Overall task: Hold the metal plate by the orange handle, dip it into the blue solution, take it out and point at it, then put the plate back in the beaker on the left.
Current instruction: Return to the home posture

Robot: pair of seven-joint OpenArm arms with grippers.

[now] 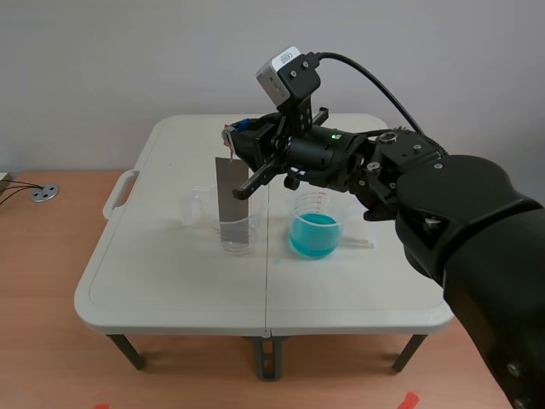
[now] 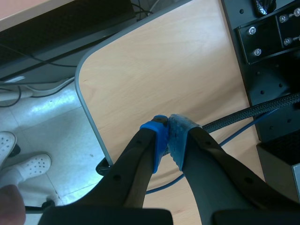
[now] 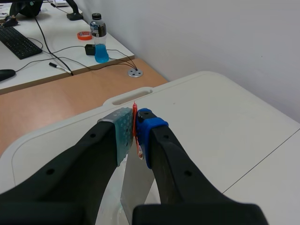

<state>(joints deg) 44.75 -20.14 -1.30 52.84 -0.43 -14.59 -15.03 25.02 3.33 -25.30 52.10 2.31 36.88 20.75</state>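
Where the scene view looks across the white folding plastic table (image 1: 170, 290), the black right arm is seen entering from four o'clock and reaching past the middle. Its right gripper (image 1: 234, 145) is closed on the orange handle of the flat grey metal plate (image 1: 227, 192). The plate is held upright, with its lower end inside the clear plastic beaker (image 1: 239, 237). At three o'clock of that beaker, close by but apart from it, the clear beaker of blue solution (image 1: 316, 227) stands on the table.

In the left wrist view, the left gripper (image 2: 168, 125) is seen with its jaws closed on nothing, the blue and grey-green pads (image 2: 179, 136) pressed together. A light wooden desktop (image 2: 164, 61) lies beneath it, and a white perforated shoe (image 2: 28, 166) is seen on the floor beyond the desk's edge.

In the right wrist view, the thin orange handle (image 3: 135, 123) is clamped between the two pads, and the plate hangs straight down under the fingers. At twelve o'clock, ahead of the gripper, the table's far edge is seen, and beyond it a plastic bottle of blue drink (image 3: 98, 38) stands on a desk.
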